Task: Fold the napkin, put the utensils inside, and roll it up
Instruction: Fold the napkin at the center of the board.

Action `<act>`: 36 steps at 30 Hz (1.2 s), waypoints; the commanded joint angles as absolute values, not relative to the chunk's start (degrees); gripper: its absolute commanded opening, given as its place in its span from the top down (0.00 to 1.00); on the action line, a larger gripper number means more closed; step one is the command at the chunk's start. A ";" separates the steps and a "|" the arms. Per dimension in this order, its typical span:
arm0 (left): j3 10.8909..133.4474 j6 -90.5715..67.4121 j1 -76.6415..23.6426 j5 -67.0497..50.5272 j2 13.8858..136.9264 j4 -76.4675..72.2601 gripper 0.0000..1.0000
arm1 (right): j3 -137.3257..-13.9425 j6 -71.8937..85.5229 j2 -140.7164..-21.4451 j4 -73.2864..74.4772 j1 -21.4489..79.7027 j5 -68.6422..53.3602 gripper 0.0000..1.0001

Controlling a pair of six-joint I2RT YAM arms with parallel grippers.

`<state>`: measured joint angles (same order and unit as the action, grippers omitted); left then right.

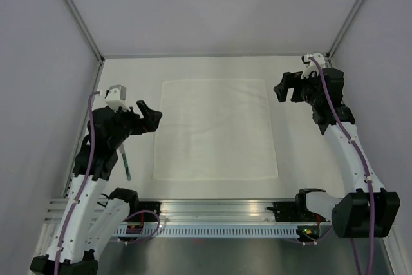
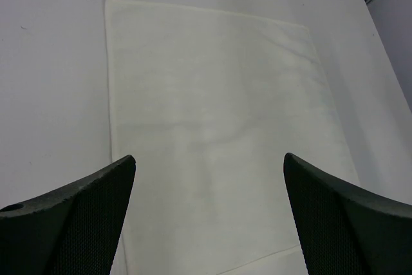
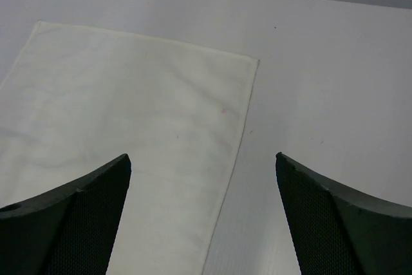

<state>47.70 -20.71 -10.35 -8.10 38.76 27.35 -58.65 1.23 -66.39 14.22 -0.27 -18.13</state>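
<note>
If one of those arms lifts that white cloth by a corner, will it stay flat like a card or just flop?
Probably flop: the napkin lies fully flat with faint soft creases across it, which suggests limp fabric. Its edges barely rise off the table, so it is likely thin and light. A push may bunch it rather than slide it whole.

The napkin (image 1: 215, 130) is plain cream-white on the white table (image 1: 296, 152). At eight o'clock of it, a utensil (image 1: 126, 167) is dark grey-green. Fingers (image 2: 71, 223) are black, finely dotted. Cables (image 1: 371, 243) are purple.
</note>
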 commanded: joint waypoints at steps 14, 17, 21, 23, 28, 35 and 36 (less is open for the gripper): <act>57.13 -25.13 -40.02 5.94 56.22 22.51 0.00 | -70.12 1.23 -69.60 24.69 -0.35 -18.63 0.02; 55.81 -25.66 -50.75 13.67 61.77 15.49 0.01 | -73.65 2.11 -71.27 27.50 -0.35 -18.81 0.02; 57.65 -23.31 -61.85 20.99 76.24 9.59 0.04 | -75.94 2.81 -71.63 29.71 -0.44 -18.72 0.02; 60.28 -21.63 -67.38 25.02 81.63 7.13 0.05 | -76.29 3.78 -71.72 29.71 -0.61 -17.76 0.02; 66.78 -16.44 -74.43 27.33 96.64 0.54 0.09 | -74.37 4.92 -71.19 28.48 -0.97 -16.79 0.02; 76.02 -13.27 -79.63 27.95 111.07 -4.91 0.15 | -70.58 3.87 -70.40 25.66 -2.02 -13.45 0.02; 77.42 -12.92 -79.80 27.95 112.49 -5.01 0.16 | -70.23 3.78 -70.31 25.40 -2.02 -13.36 0.02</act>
<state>73.23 -16.36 -79.24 25.63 108.95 0.25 -71.02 2.35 -71.31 25.89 -1.67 -16.49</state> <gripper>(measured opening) 0.849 0.979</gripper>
